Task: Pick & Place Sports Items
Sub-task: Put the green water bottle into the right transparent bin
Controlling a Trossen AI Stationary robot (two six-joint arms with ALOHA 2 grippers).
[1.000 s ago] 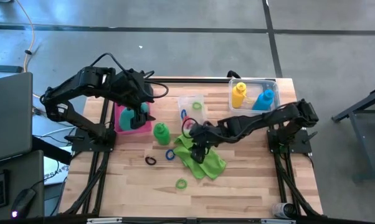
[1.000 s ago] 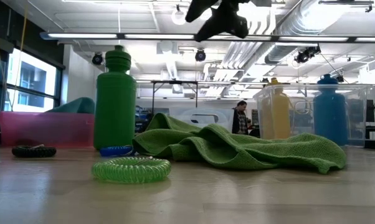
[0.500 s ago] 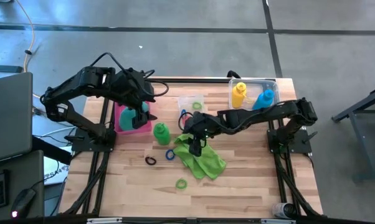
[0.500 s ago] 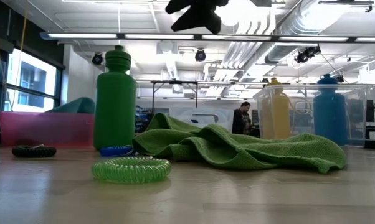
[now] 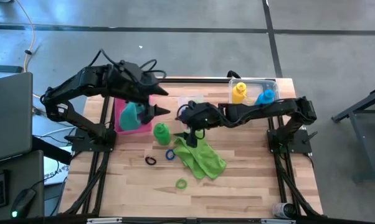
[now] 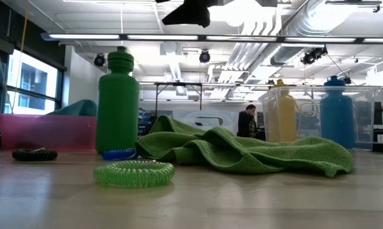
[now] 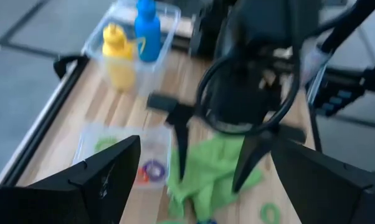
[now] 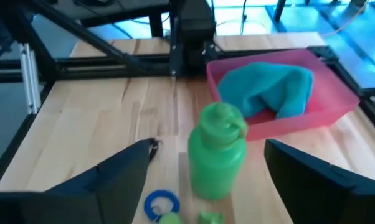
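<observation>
The green bottle (image 5: pixel 161 131) stands upright on the table beside the flat pink tray (image 5: pixel 120 124); it also shows in the right wrist view (image 8: pixel 217 152). The teal towel (image 5: pixel 131 114) lies in the tray. The lime towel (image 5: pixel 200 155) lies crumpled on the table. The yellow bottle (image 5: pixel 238 93) and the blue bottle (image 5: pixel 265 98) stand in a clear box (image 5: pixel 271 83). My left gripper (image 5: pixel 164 101) is open and empty above the tray's right side. My right gripper (image 5: pixel 189 124) is open and empty, held high above the lime towel's far end.
A black ring (image 5: pixel 150 160), a blue ring (image 5: pixel 170 154) and a green coil ring (image 5: pixel 181 183) lie on the table near the towel. A small clear box (image 5: pixel 192 104) at the far middle holds more rings. My two grippers are close together above the table's middle.
My right gripper has risen from the lime towel and gone toward the far left; the towel stays on the table. My left gripper has lifted from the pink tray and swung toward the table's right; the teal towel stays in the tray.
</observation>
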